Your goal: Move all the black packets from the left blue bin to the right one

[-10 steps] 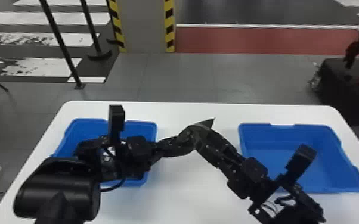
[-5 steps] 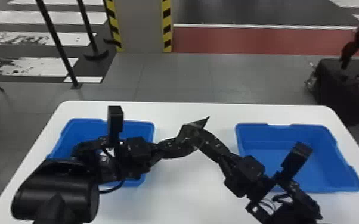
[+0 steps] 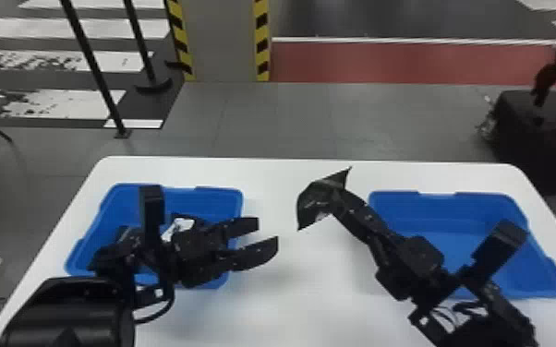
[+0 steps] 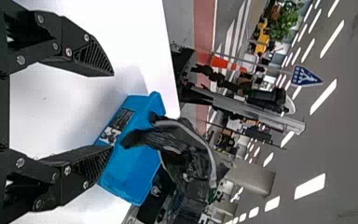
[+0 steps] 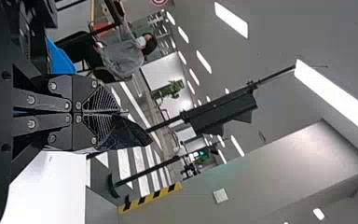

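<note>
"Table first?"

"Spreads over the lower part of the head view, white, rounded at the far corners. Carries the left blue bin at left, the right blue bin at right."

"And past it?"

"Grey floor across the middle, red strip at upper right. A pillar with yellow-and-black edges at the top, left of centre; dark posts and white stripes at upper left."

"Right edge?"

"A bulky black case, down on the floor."

"Overhead?"

"Grey ceiling with bright lights, toward the right of the left wrist view."

"Now, the left gripper?"

"Hangs near the centre of the head view, just right of the left bin. Stands wide open, holds nothing."

"Right gripper?"

"Pinches a black packet between closed fingers, above the white surface between the bins, a little right of centre."

"Inside the left bin?"

"Something pale behind the arm, too hidden to identify."
</note>
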Available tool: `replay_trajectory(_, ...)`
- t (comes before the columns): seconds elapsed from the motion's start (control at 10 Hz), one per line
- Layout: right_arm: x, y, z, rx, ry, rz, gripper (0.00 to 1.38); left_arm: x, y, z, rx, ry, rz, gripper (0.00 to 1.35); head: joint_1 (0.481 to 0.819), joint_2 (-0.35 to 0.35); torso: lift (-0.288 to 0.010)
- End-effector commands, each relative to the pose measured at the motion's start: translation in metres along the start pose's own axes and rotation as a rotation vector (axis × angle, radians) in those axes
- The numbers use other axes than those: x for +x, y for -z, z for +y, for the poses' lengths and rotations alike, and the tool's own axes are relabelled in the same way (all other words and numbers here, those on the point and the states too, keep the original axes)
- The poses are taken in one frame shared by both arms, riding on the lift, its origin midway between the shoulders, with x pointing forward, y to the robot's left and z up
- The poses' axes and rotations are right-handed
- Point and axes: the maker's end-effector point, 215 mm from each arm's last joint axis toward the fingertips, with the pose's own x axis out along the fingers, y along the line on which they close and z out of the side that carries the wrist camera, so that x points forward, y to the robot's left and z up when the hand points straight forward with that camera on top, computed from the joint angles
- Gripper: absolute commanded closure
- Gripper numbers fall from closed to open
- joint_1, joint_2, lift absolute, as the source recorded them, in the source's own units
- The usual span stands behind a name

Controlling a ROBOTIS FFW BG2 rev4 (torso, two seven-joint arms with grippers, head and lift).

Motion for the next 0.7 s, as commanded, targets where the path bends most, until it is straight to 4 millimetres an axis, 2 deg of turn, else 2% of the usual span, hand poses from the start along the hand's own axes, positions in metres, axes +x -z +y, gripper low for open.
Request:
replay_trajectory(0.0, -0.02, -0.014, -0.032, -0.041, 0.077, -0.016, 1.28, -0.019, 0.006, 0.006, -0.027, -0.028, -0.037, 0.19, 0.695, 0.042, -0.11)
replay_trajectory(0.2, -0.053, -0.018, -0.087, -0.096, 0.2, -0.002, 1.28, -0.06, -0.006, 0.02, -0.006, -0.106, -0.085, 0.19, 0.695, 0.008, -0.11)
replay_trajectory(0.4, -0.093, 0.001, -0.147, -0.121, 0.339, 0.056, 1.28, -0.101, -0.016, 0.034, 0.02, -0.189, -0.092, 0.19, 0.695, -0.014, -0.11)
replay_trajectory(0.6, -0.131, 0.02, -0.197, -0.137, 0.46, 0.119, 1.28, -0.133, -0.021, 0.042, 0.035, -0.251, -0.096, 0.19, 0.695, -0.032, -0.11)
